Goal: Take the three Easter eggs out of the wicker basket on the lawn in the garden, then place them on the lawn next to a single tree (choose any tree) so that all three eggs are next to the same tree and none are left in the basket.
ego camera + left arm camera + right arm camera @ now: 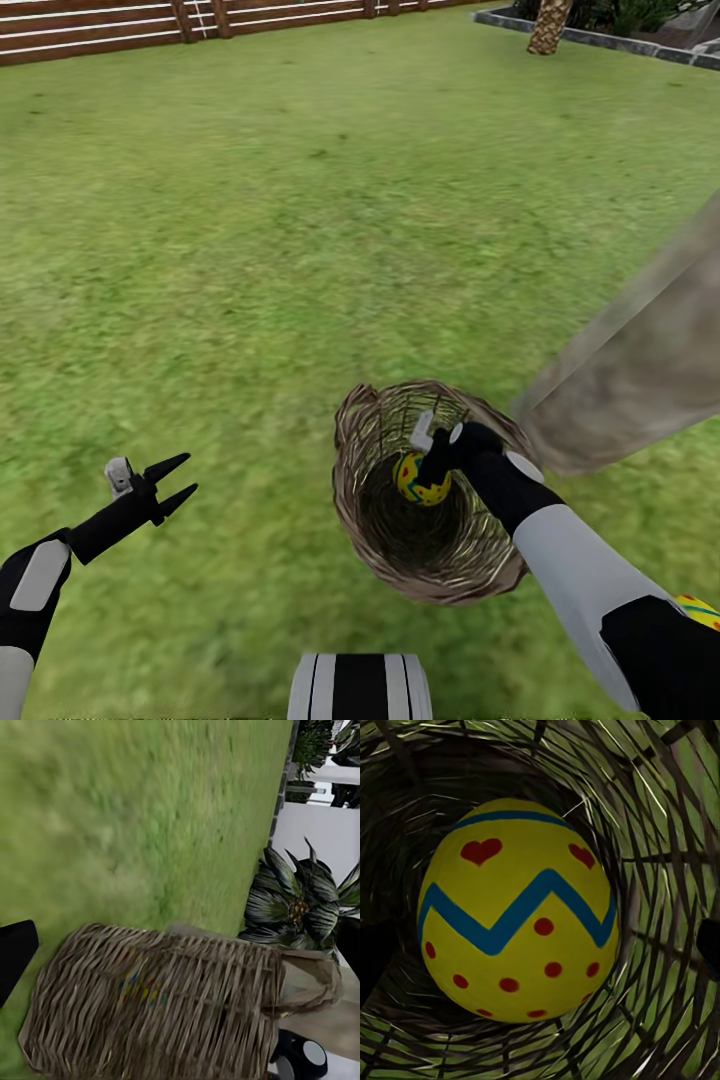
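Note:
The wicker basket (372, 470) stands on the lawn (300, 250) close to the tree's grey-brown trunk (640, 370). One yellow Easter egg (415, 487) with a blue zigzag and red dots lies inside it. My right gripper (432, 472) reaches down into the basket, open, its fingers either side of the egg (517, 911) with a gap at the finger (709, 943). A second egg (700, 610) peeks out on the grass behind my right forearm, near the trunk. My left gripper (176, 482) hovers open and empty over the grass left of the basket (157, 1012).
A wooden fence (120, 25) runs along the far edge of the lawn. A scaly palm trunk (550, 25) stands in front of a stone-edged bed at the far right. Spiky plants (300, 900) and a white wall lie beyond the basket in the left wrist view.

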Controlling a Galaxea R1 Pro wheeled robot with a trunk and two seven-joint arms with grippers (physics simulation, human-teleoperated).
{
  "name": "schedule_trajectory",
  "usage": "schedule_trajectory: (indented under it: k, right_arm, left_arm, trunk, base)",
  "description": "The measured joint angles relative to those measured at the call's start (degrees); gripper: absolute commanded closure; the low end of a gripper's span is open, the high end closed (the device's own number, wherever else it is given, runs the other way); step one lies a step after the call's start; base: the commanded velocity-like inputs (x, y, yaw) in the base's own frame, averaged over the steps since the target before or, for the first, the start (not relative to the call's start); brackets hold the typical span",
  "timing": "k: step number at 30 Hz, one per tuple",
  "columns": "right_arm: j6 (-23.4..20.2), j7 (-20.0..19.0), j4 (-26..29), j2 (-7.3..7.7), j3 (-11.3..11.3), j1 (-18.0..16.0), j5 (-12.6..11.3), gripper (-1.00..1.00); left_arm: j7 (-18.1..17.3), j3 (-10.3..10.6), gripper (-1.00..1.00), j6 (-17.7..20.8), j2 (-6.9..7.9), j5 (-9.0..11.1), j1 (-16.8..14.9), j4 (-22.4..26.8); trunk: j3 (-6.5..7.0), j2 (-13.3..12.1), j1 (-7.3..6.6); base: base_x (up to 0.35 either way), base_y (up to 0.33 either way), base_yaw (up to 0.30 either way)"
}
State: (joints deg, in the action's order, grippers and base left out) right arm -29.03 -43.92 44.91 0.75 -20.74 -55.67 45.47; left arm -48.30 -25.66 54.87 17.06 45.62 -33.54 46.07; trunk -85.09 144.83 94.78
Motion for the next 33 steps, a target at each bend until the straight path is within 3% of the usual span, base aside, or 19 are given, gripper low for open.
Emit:
schedule_trajectory:
  k: [9, 21, 24, 33]
  right_arm:
    - [-0.1, 0.6, 0.8, 0.01, 0.0, 0.0, 0.1, -1.0]
    - [-2.5, 0.7, -0.5, 0.18, -0.5, 0.0, 2.3, -1.0]
    - [-2.5, 0.7, -0.5, 0.17, -0.5, 0.0, 2.4, -1.0]
    - [-2.6, 1.1, 0.1, 0.2, -0.3, 0.0, 2.2, -1.0]
  left_arm:
    - [0.0, 0.0, -1.0, 0.0, 0.0, 0.0, 0.0, 0.0]
    - [0.0, 0.1, -1.0, 0.0, 0.18, 0.0, 0.6, -0.1]
    - [0.0, 0.1, -1.0, 0.0, 0.18, 0.0, 0.6, -0.1]
    - [0.0, 0.2, -1.0, 0.0, 0.18, 0.0, 0.6, -0.1]
  trunk:
    - [-1.99, 0.1, 0.23]
    - [-2.21, 0.1, 0.26]
    - [-2.87, 0.2, 0.34]
    - [-2.88, 0.2, 0.34]
  base:
    - [0.0, 0.0, 0.0]
    - [0.0, 0.0, 0.0]
    - [0.0, 0.0, 0.0]
    - [0.0, 0.0, 0.0]
